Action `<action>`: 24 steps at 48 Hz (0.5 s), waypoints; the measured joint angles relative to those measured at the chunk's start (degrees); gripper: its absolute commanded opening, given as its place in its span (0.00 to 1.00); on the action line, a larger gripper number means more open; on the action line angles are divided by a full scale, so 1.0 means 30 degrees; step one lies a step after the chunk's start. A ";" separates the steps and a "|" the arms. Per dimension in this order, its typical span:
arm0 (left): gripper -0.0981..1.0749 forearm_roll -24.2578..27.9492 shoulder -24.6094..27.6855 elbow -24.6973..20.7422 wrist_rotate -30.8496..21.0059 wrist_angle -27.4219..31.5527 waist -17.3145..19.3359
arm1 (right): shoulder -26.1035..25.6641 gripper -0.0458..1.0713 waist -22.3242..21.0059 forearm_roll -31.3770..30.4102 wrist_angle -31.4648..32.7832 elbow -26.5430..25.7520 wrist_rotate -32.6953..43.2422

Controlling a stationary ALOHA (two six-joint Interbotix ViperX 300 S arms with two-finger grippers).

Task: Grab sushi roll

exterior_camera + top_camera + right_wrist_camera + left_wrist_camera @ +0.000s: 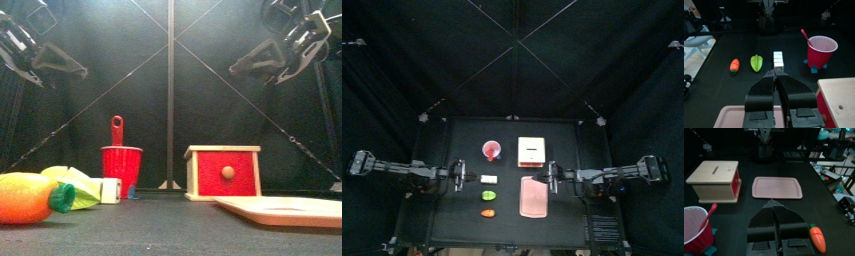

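Top view: sushi roll (489,179) untouched, between red cup (492,151) and green piece (486,196), near left gripper (460,174).

Front view: both arms raised.

Wrist views: left gripper, right gripper (779,75) closed, empty. Approach pending: open, descend.

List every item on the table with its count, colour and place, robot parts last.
small whitish rectangular sushi roll: one, pale white, table's left part, just in front of the cup.
red plastic cup: one, red, a red stick standing in it, left of the box.
wooden box with a slot: one, pale top and sides with a red front, table's middle rear.
flat pink tray: one, pink, in front of the box.
green leaf-shaped toy: one, green, in front of the sushi roll.
orange carrot toy: one, orange, nearest the front edge.
left hand: one, black, jaws together, at the table's left side.
right hand: one, black, jaws together, at the right side.
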 measured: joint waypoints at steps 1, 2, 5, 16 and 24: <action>0.16 -0.0029 0.0146 0.0029 0.0000 0.0000 -0.0029 | 0.0205 0.05 0.0000 0.0029 0.0000 -0.0088 0.0000; 0.17 -0.0059 0.0322 0.0029 0.0000 0.0059 -0.0029 | 0.0410 0.05 -0.0029 0.0029 -0.0029 -0.0205 0.0000; 0.23 -0.0146 0.0645 0.0029 0.0000 0.0176 -0.0088 | 0.1025 0.05 0.0000 0.0029 -0.0029 -0.0498 0.0000; 0.46 -0.0439 0.1025 0.0029 -0.0029 0.0410 -0.0146 | 0.3486 0.05 0.0000 -0.0029 -0.0059 -0.2051 0.0000; 0.67 -0.0586 0.1025 0.0205 -0.0029 0.0439 -0.0176 | 0.4922 0.05 -0.0059 -0.0029 -0.0059 -0.2783 0.0000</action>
